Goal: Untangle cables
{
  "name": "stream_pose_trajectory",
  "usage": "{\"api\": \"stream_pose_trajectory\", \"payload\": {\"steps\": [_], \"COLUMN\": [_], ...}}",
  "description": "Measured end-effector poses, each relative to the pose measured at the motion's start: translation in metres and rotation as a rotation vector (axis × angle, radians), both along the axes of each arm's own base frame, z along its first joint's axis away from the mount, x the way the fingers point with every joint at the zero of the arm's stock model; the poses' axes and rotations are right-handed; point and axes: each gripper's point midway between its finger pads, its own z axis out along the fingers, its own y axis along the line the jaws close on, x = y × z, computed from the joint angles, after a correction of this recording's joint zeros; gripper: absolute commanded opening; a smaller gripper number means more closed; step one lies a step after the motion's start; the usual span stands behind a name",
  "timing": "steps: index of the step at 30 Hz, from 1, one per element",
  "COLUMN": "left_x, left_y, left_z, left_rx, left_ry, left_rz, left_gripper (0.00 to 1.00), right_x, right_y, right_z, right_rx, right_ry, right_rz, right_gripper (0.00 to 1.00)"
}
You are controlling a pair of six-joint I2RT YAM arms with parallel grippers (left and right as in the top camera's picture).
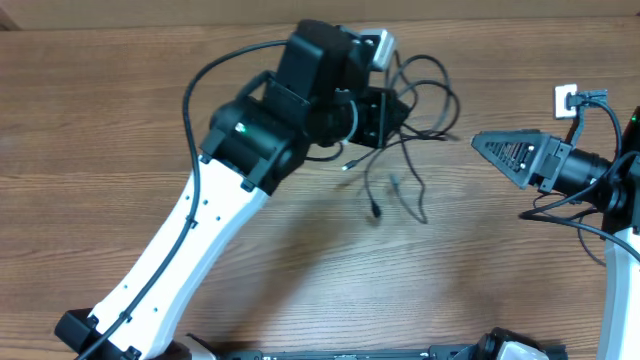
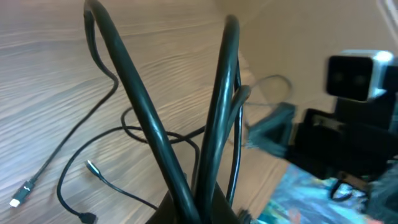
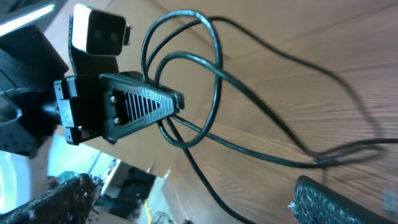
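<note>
- The thin black flexible cables (image 1: 425,105) hang as a tangle of overlapping loops over the far middle of the brown wood-grain table (image 1: 100,150). Part of the tangle is lifted and part hangs below the left gripper.
- In the left wrist view, several strands rise in tall loops. The loose ends dangle above the wood, among them a small silver-tipped plug (image 2: 18,198). Raising the bunch probably lets the slack ends fall away so the crossings show.
- The black ribbed left gripper (image 1: 385,115) is clamped tight on a handful of strands high over the table, holding the tangle up.
- The black triangular right gripper (image 1: 485,145) hovers just beside the tangle, to its right. Its jaws are spread wide and hold nothing, and it looks poised to take a loop.
- Its wrist camera looks straight at the pinched loops, a sensible line for picking out one strand to draw away.
</note>
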Motion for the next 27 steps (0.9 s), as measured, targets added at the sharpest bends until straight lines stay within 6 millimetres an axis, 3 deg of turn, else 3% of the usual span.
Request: {"api": "stream_pose_trajectory", "payload": {"steps": [7,11,17,21,23,27], "left_x": [-0.019,-0.028,-0.04,-0.05,-0.051,-0.048], "left_y": [-0.024,-0.032,-0.043,-0.052,-0.054,-0.055], "left_z": [0.008,0.007,0.007,0.005,0.002,-0.002], "left_rx": [-0.034,-0.032,-0.027,-0.023,-0.02,-0.012], "left_ry": [-0.006,-0.004,-0.004,-0.002,0.004,0.01], "left_rz": [-0.051,-0.07,-0.086,-0.11,-0.113,-0.109], "left_gripper": [0.04,0.05,0.11,0.07,0.05,0.06], "right_x": [0.001,0.001,0.002,0.002,0.003,0.003], "right_y": [0.0,0.0,0.0,0.0,-0.001,-0.001], "right_z": [0.004,0.005,0.005,0.005,0.004,0.004], "right_rx": [-0.001,-0.005,-0.005,-0.008,-0.009,-0.006], "right_ry": [-0.031,-0.043,-0.049,-0.053,-0.051,-0.041], "right_rz": [0.009,0.01,0.011,0.01,0.008,0.006], "right_gripper": [1.0,0.77,0.55,0.18,0.04,0.04]}}
